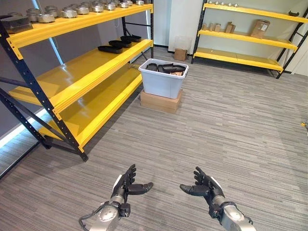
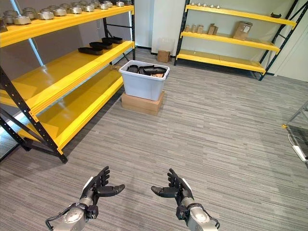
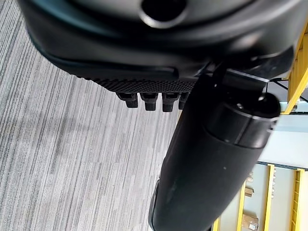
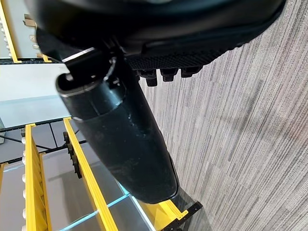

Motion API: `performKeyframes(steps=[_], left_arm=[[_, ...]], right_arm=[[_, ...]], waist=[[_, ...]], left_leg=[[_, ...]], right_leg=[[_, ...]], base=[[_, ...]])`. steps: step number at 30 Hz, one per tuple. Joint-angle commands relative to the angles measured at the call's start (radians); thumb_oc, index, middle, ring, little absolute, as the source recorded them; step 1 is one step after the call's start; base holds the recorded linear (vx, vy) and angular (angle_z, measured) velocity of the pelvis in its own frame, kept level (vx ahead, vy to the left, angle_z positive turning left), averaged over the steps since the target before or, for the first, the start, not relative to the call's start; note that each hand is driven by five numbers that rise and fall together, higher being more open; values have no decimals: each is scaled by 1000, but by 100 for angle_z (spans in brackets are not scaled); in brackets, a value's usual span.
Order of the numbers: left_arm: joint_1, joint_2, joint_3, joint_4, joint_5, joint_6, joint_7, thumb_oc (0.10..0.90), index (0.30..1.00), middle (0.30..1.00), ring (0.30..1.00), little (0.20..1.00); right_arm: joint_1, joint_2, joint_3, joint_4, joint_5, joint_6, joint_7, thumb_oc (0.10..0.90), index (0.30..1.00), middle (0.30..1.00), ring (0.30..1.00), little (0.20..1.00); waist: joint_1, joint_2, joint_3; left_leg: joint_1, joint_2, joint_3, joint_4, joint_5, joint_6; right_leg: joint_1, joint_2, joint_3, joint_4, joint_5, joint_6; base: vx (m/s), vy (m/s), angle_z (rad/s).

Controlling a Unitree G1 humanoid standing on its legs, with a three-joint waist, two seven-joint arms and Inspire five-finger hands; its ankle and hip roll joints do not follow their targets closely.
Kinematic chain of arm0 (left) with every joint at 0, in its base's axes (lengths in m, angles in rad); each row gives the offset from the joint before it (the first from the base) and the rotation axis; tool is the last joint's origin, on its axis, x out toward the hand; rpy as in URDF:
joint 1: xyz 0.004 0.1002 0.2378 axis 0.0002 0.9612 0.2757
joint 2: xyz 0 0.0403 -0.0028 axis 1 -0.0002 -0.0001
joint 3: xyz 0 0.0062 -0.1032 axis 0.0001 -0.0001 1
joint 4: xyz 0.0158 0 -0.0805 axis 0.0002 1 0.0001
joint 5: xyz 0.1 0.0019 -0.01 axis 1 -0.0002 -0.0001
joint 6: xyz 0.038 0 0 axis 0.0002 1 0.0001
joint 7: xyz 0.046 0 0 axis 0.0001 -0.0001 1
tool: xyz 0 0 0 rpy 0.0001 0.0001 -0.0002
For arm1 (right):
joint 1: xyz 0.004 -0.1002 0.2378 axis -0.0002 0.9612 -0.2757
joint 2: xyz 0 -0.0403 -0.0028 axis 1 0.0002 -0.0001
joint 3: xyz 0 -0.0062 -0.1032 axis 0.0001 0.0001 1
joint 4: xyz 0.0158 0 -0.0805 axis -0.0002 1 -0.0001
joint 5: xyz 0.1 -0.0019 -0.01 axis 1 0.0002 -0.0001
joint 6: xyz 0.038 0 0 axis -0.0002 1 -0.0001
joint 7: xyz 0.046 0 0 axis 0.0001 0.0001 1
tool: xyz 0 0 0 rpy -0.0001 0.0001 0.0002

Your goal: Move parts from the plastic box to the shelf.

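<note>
Both arms reach forward well above the floor, palms turned toward each other. The left hand (image 1: 126, 186) has its fingers spread and nearly straight, thumb pointing inward, and it holds nothing. The right hand (image 1: 204, 186) mirrors it, fingers loose and apart, thumb pointing toward the left hand, also empty. The two hands are near each other but apart, with bare floor between them.

The floor (image 1: 231, 120) is grey striped carpet. Along the left runs a shelf (image 1: 86, 72) of yellow boards on dark blue posts. Its top board carries a row of round metal parts (image 1: 70, 12); the middle board carries a few black trays (image 1: 120, 44) toward its far end; the lowest board looks bare. A second yellow rack (image 1: 248, 36) stands against the far wall with cartons (image 1: 260, 28) and small items on it. A small carton (image 1: 181, 54) sits on the floor by the wall.

The box (image 1: 162, 79), white plastic and open-topped, rests on a flat cardboard carton (image 1: 160, 101) just beside the far end of the shelf. Dark parts (image 1: 166, 68) lie inside it, though their shapes are hard to tell from here. The box is well ahead of both hands, slightly nearer the left one's line.
</note>
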Motion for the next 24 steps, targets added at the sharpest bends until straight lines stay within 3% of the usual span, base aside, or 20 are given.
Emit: performKeyframes(steps=[1, 24], left_arm=[[-154, -9, -6, 24, 15, -112, 19, 900, 1000, 1000, 1000, 1000], [-159, -16, -13, 28, 1, -104, 15, 900, 1000, 1000, 1000, 1000]], right_arm=[[-139, -11, -15, 0, -2, -97, 2, 900, 1000, 1000, 1000, 1000], [-134, -11, -10, 4, -7, -89, 3, 900, 1000, 1000, 1000, 1000]], waist=[[20, 36, -21], [18, 41, -20]], left_leg=[[36, 67, -53, -4, -21, -37], [42, 67, -54, -4, -24, -37]], right_leg=[[-11, -57, -19, 25, -17, 53], [-8, -56, -24, 26, -20, 51]], base=[[0, 0, 0], [0, 0, 0]])
